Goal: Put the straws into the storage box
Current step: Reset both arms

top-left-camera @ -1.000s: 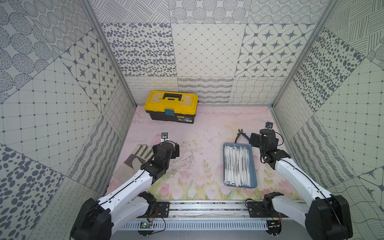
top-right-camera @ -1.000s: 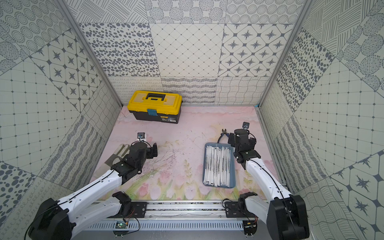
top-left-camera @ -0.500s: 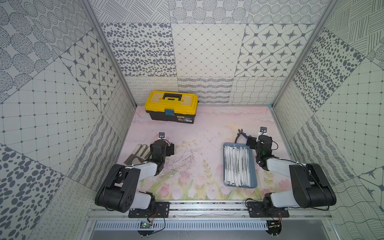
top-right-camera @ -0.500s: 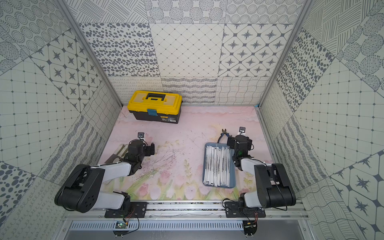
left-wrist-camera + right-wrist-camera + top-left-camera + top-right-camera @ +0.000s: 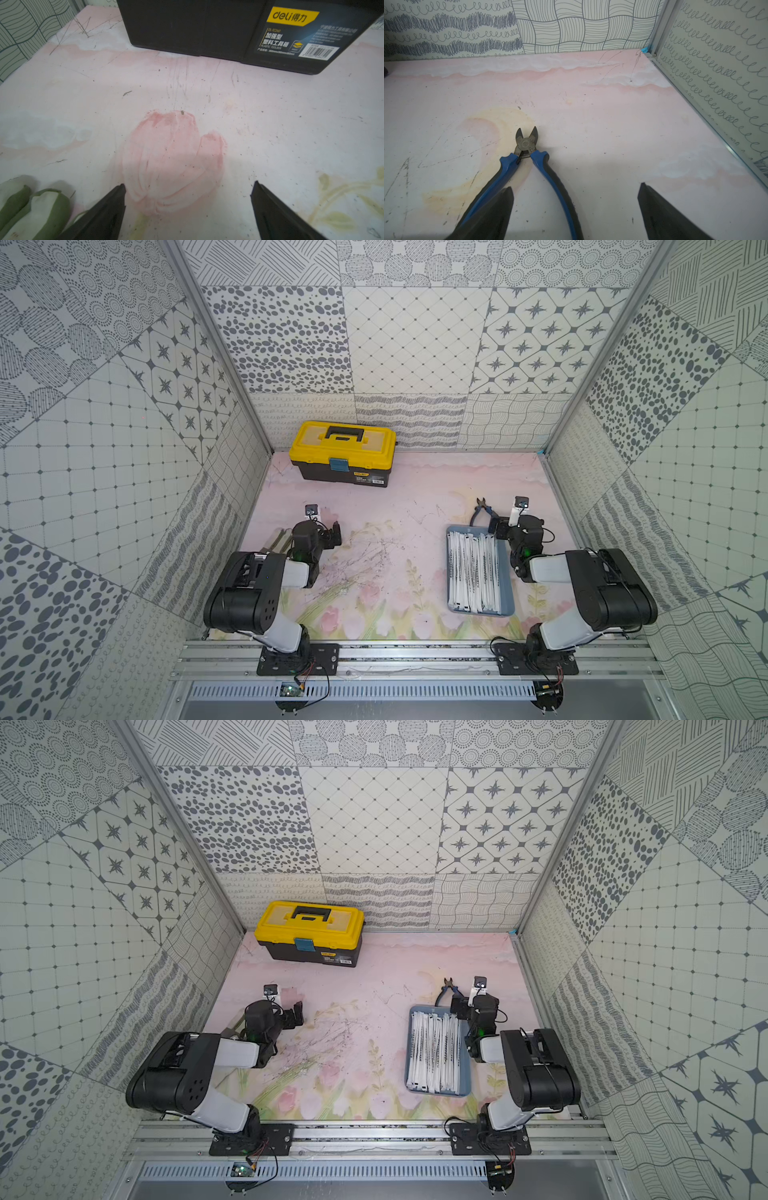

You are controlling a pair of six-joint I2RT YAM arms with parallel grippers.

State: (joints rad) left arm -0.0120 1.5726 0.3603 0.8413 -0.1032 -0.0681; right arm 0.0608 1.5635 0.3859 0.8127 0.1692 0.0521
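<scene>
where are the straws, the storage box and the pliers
straws (image 5: 471, 568): in a top view, middle of the wrapped bundle
storage box (image 5: 508, 598): in a top view, bare strip beside the straws
pliers (image 5: 527, 143): right wrist view, the metal pivot

A yellow-lidded toolbox (image 5: 344, 454) sits by the back wall; blue-handled pliers (image 5: 526, 143) (tips parted) lie well apart.

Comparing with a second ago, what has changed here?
Both arms folded, elbows swinging back toward their bases; the left gripper and right gripper came down some way, open and empty, nothing taken or released. The straws in the storage box, the toolbox and the pliers did not move.
</scene>
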